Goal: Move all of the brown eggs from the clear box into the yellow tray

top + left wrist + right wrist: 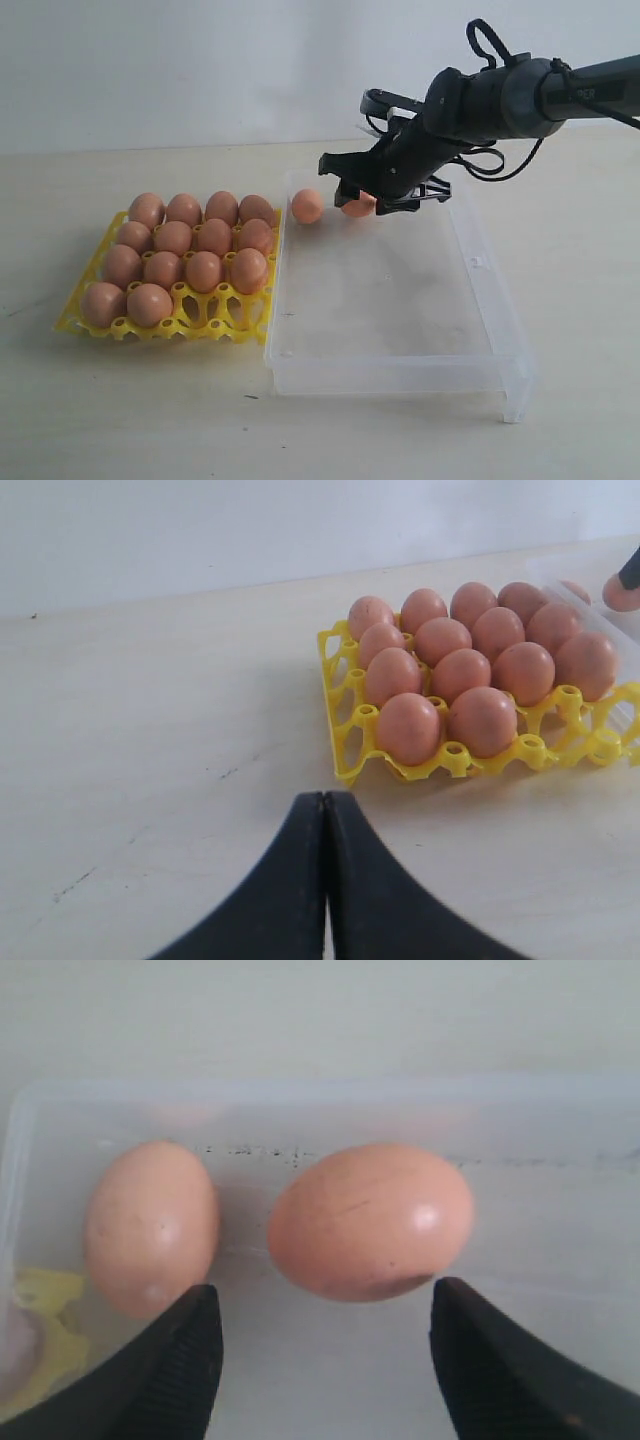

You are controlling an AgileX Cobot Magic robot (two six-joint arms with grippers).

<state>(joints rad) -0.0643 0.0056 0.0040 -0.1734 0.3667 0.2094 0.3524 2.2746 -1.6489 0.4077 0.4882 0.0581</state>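
- Exterior: right fingers (348,186) spread over the clear box's (400,375) far left corner, one brown egg (356,208) between them and a second egg (307,206) beside it. Fourteen eggs fill the yellow tray (215,325) alongside.
- Left wrist: left fingers (290,890) clenched on nothing above the bench (150,730).
- Right wrist: the right fingers (180,1360) are released and flank the brown egg (370,1220).

Pale table (120,420) bears the yellow tray (200,330) and the clear box (400,375), one just beside the other.
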